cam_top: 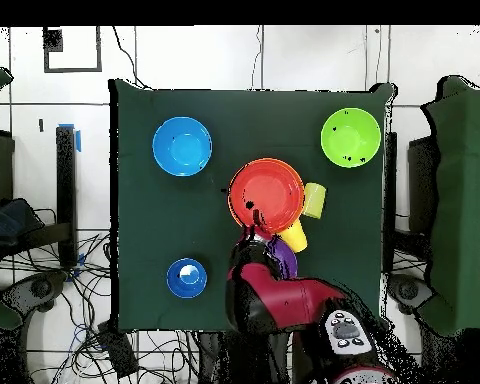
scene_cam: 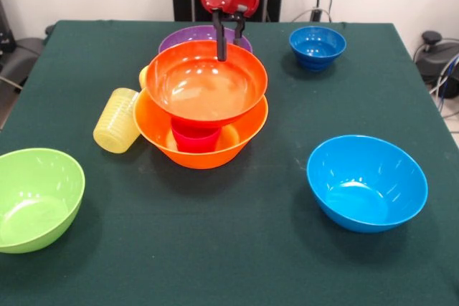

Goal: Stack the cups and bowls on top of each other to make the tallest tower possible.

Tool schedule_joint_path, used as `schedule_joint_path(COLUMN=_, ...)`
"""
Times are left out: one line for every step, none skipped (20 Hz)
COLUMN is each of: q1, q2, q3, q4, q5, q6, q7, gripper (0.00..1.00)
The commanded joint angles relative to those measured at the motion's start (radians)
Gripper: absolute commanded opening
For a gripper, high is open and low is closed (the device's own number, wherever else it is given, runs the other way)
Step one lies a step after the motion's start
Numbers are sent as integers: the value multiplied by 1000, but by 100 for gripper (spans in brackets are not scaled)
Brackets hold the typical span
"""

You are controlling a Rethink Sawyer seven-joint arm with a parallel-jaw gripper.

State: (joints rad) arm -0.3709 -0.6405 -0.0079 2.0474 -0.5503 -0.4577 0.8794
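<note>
The tower stands mid-table: the big orange-yellow bowl (scene_cam: 240, 136) holds an upright red-pink cup (scene_cam: 195, 138), and the red-orange bowl (scene_cam: 206, 85) sits on that cup. My gripper (scene_cam: 230, 39) comes down over the red-orange bowl's far rim, one finger inside and one outside, wide open. In the overhead view the gripper (cam_top: 250, 212) is at the red-orange bowl's (cam_top: 267, 193) edge nearest the robot. The purple bowl (scene_cam: 188, 36) stands behind the tower. A ribbed pale yellow cup (scene_cam: 117, 120) lies on its side to the left. An orange-yellow cup (scene_cam: 143, 75) peeks out behind. The purple cup is hidden.
A lime green bowl (scene_cam: 36, 198) stands at the near left, a light blue bowl (scene_cam: 367, 180) at the near right, and a small dark blue bowl (scene_cam: 317, 46) at the far right. The green table (scene_cam: 229, 263) ends close to the lime bowl.
</note>
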Motion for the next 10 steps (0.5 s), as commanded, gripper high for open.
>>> schedule_joint_path(q1=13, q2=88, q3=95, q4=25, q5=-59, q6=69, q7=217, gripper=100)
schedule_joint_path(q1=9, q2=95, q3=101, q4=28, q5=-66, q6=75, q7=215, gripper=100)
schedule_joint_path(q1=6, q2=98, q3=104, q4=30, q5=-70, q6=77, q7=214, gripper=100)
schedule_joint_path(q1=3, q2=106, q3=104, q4=31, q5=-76, q6=77, q7=212, gripper=100)
schedule_joint_path(q1=5, q2=111, q3=98, q4=31, q5=-77, q6=71, q7=211, gripper=100)
schedule_joint_path(q1=13, q2=113, q3=82, q4=33, q5=-75, q6=60, q7=208, gripper=100)
schedule_joint_path(q1=15, q2=112, q3=78, q4=36, q5=-77, q6=56, q7=207, gripper=100)
schedule_joint_path(q1=21, q2=96, q3=67, q4=49, q5=-75, q6=57, q7=205, gripper=100)
schedule_joint_path(q1=27, q2=81, q3=56, q4=61, q5=-73, q6=58, q7=204, gripper=100)
schedule_joint_path(q1=33, q2=65, q3=46, q4=74, q5=-71, q6=59, q7=203, gripper=100)
